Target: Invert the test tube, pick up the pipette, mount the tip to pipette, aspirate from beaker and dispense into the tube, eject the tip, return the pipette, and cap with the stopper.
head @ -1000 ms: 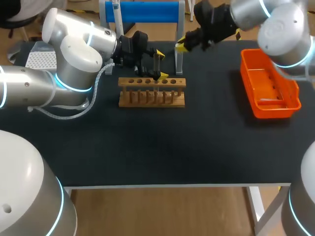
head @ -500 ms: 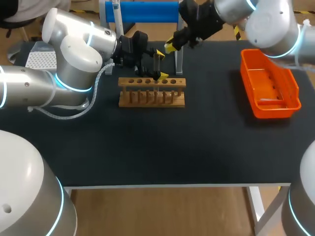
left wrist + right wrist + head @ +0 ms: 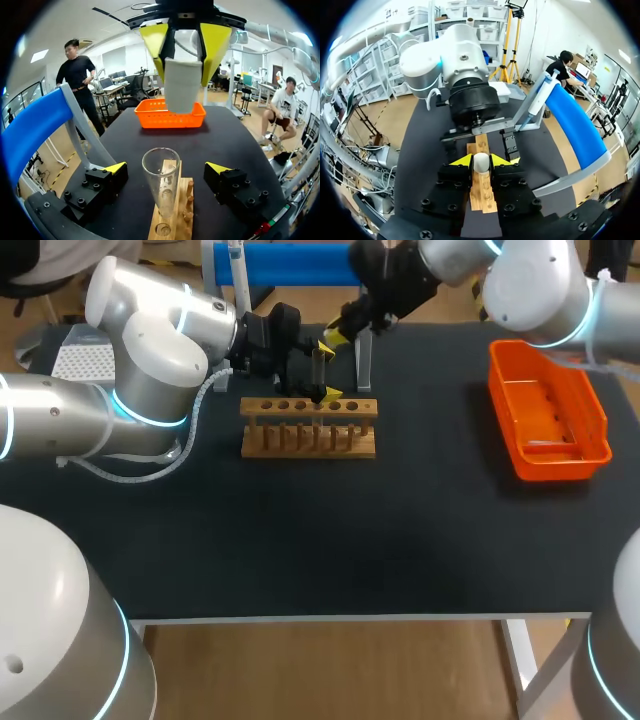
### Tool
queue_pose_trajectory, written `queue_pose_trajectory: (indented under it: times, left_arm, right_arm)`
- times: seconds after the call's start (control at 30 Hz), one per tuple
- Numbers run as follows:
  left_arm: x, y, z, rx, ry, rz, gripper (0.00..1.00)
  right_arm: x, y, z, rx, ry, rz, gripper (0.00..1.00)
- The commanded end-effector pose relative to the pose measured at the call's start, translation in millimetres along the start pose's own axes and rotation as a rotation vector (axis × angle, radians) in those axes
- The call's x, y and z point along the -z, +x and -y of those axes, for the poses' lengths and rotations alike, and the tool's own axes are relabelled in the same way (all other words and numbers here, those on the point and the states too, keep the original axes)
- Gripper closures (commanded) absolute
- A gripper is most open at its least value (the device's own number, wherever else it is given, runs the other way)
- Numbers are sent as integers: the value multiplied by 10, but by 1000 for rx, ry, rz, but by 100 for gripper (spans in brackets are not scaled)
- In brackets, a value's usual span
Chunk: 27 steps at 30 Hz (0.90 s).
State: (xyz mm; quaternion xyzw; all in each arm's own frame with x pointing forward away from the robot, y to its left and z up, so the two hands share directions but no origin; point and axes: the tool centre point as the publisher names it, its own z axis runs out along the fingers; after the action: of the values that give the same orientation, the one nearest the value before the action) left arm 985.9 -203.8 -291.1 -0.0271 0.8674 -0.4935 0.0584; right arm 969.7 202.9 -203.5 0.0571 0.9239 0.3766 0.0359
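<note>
A clear test tube (image 3: 161, 186) stands upright, mouth up, in the wooden rack (image 3: 308, 427). My left gripper (image 3: 326, 371) is open, with one yellow-tipped finger (image 3: 107, 176) on each side of the tube and apart from it. Just above the tube's mouth, my right gripper (image 3: 337, 334) is shut on a white stopper (image 3: 481, 162), which in the left wrist view hangs as a white plug (image 3: 180, 85) between two yellow fingers. In the right wrist view the rack (image 3: 482, 192) lies under the stopper, with my left arm's wrist (image 3: 468, 95) ahead of it.
An orange basket (image 3: 548, 410) sits on the right side of the black table (image 3: 420, 530). A blue-topped stand (image 3: 300, 262) with a pale frame rises at the back edge behind the rack.
My right arm has moved left with the stopper, from the stand's right post to above the tube. The left arm and tube have not moved.
</note>
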Motion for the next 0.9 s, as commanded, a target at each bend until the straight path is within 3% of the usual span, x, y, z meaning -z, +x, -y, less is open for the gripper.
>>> queue_pose_trajectory:
  times: [0.03, 0.9]
  left_arm:
    - [2, 3, 2, 0, -1, 1, 0]
    - [2, 3, 2, 0, -1, 1, 0]
  right_arm:
    - [-63, -50, -36, -3, 8, -5, 100]
    - [-322, -74, 24, 2, 48, -23, 100]
